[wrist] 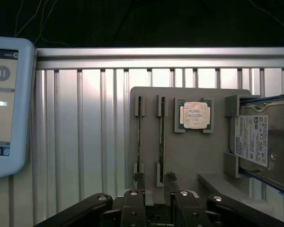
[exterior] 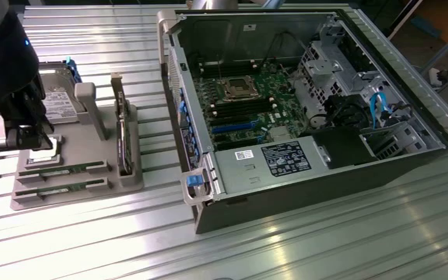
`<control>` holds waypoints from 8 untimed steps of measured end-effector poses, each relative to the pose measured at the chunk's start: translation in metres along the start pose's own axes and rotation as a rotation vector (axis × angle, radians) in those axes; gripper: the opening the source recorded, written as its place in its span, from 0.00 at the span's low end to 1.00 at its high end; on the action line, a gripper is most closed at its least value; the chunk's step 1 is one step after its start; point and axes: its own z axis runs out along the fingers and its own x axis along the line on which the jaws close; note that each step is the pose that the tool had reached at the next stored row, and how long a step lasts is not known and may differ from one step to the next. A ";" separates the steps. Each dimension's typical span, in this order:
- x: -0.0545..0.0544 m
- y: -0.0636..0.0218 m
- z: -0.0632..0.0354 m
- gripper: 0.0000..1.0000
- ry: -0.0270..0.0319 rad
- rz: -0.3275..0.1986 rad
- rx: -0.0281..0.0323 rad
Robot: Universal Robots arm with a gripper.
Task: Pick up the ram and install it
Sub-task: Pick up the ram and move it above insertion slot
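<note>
The gripper is seen closest, its fingers spread apart and pinching nothing, held high over one end of a grey tray. The ram is stood on edge in slotted clips on that tray, with a second stick just beside it, presumably so that the thin upper edge can be pinched from above. Neither is touched. A processor chip and a hard drive are kept alongside. The computer case is laid on its side and opened, so its memory slots are faced upward, well apart from the tray
</note>
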 end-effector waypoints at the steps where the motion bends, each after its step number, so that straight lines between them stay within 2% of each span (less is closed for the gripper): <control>1: 0.000 -0.0001 0.0014 0.30 0.0001 0.000 -0.0001; 8: 0.004 -0.0007 0.0151 0.30 0.0001 0.000 -0.0001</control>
